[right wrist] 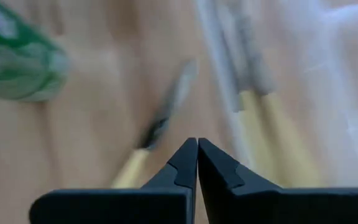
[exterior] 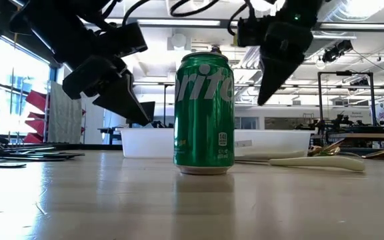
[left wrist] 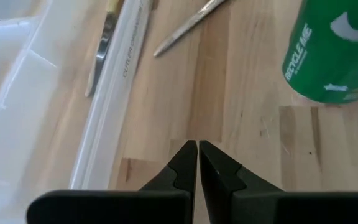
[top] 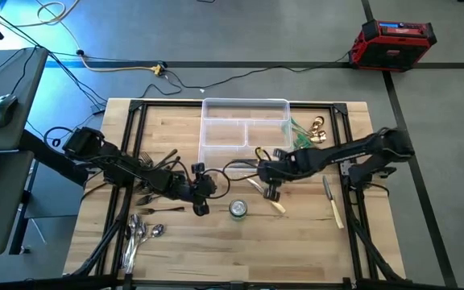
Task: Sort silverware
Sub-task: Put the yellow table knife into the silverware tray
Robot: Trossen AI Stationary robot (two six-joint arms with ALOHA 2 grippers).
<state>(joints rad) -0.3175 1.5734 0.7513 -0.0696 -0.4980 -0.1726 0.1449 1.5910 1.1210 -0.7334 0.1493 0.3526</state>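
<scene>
The right gripper (top: pixel 271 192) hangs above the wood with its two dark fingers (right wrist: pixel 188 163) pressed tip to tip and nothing between them. Just past its tips lies a cream-handled knife (top: pixel 266 196), a slim piece with a pale handle and a grey blade; in the right wrist view (right wrist: pixel 157 134) it lies slantwise, and which end leads cannot be told through the blur. A second such knife (top: pixel 333 200) rests well off to the gripper's outer side, near the table's right frame, its long axis running nearly front to back with the pale handle nearer the front edge. Behind the gripper stands the clear divided tray (top: pixel 216 109), and beside the tray's right end sit green-handled pieces with gold ends (top: pixel 306 132), fanned at an angle. The green can (top: pixel 238 209) stands upright just between the two grippers. The left gripper (top: pixel 200 207) is beside the can on its other side, fingers (left wrist: pixel 185 163) likewise closed together and empty. Behind that arm dark forks (top: pixel 153 163) lie in a loose, crossed heap, and toward the front left corner shiny spoons (top: pixel 139 235) lie bunched, handles running toward the table's front edge.
</scene>
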